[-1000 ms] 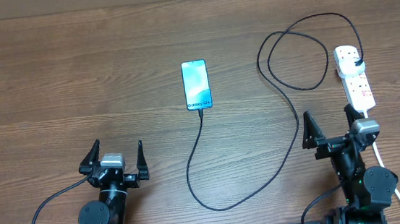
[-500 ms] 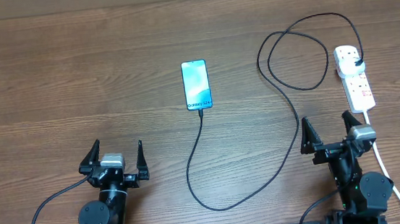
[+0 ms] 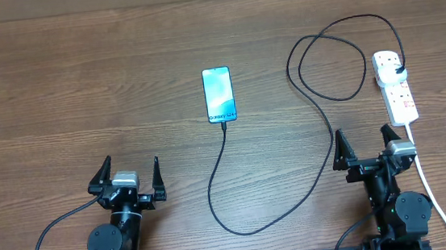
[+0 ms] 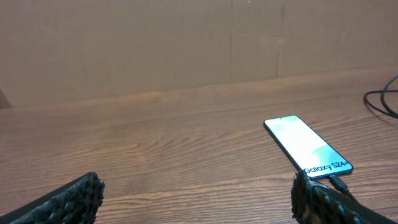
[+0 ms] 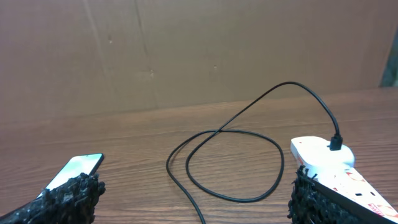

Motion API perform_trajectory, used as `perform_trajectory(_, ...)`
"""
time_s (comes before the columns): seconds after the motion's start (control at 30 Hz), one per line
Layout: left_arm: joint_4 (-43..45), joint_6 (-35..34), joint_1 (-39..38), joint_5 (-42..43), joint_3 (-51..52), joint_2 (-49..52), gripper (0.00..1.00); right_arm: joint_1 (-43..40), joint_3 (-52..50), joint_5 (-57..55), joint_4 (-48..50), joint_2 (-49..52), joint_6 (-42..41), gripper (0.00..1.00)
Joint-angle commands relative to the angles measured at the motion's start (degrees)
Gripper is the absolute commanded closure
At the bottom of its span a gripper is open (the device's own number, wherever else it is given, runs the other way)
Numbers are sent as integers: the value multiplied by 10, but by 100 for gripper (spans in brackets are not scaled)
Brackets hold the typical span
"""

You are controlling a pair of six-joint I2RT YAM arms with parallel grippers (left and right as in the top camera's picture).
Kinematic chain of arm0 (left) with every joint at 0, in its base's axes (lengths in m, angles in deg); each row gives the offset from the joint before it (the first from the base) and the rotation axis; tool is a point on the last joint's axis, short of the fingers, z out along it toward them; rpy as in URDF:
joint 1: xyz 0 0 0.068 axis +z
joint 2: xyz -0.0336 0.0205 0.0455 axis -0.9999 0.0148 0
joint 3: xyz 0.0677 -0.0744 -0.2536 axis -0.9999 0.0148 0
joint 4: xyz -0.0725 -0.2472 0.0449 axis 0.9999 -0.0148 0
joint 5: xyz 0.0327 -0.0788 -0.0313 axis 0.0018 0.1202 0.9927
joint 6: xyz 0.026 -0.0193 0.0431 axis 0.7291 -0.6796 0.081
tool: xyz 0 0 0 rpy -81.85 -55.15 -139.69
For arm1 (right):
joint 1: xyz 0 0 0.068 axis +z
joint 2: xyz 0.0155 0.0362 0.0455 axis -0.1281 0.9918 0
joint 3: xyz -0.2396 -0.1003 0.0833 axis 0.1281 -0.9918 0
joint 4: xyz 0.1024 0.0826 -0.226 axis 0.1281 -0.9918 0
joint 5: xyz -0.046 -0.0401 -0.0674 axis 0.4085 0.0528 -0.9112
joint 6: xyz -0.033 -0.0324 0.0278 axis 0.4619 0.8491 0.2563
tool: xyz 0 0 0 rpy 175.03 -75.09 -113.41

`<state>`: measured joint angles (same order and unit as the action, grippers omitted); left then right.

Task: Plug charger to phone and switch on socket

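The phone (image 3: 219, 94) lies mid-table, screen lit light blue; it also shows in the left wrist view (image 4: 306, 147) and the right wrist view (image 5: 76, 168). The black charger cable (image 3: 319, 108) has its tip in the phone's near end, loops across the table and ends in a black plug (image 3: 399, 70) seated in the white socket strip (image 3: 395, 87), also seen in the right wrist view (image 5: 333, 163). My left gripper (image 3: 127, 174) is open and empty near the front left. My right gripper (image 3: 365, 143) is open and empty just in front of the socket.
The socket's white cord (image 3: 427, 181) runs from the strip down past my right arm to the front edge. A brown cardboard wall (image 4: 186, 43) stands behind the wooden table (image 3: 82, 89).
My right gripper has drawn back slightly toward the front edge and a little left, away from the socket. The left arm, phone and cable have not moved.
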<state>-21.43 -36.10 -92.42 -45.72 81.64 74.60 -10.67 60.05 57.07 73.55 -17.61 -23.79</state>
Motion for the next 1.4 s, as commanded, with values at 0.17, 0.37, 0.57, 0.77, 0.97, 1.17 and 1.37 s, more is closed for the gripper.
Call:
perform_trajectory(0.17,-1,11,4,0,2,-5,0,4,-6,-14,0,-7,0,0)
perform_trajectory(0.37,-1,11,4,0,2,-5,0,4,-6,-5,3,-7,-6,0)
perform_trajectory(0.57,-1,11,3,0,2,-5,0,4,-6,-5,3,-7,-6,0)
perform_trajectory(0.77,-1,11,3,0,2,-5,0,4,-6,-5,3,-7,-6,0)
perform_trajectory(0.97,-1,11,3,0,2,-5,0,4,-6,-5,3,-7,-6,0)
perform_trajectory(1.17,-1,11,3,0,2,-5,0,3,-6,-5,3,-7,-6,0)
perform_trajectory(1.37,-1,11,3,0,2,-5,0,3,-6,-5,3,-6,-6,0)
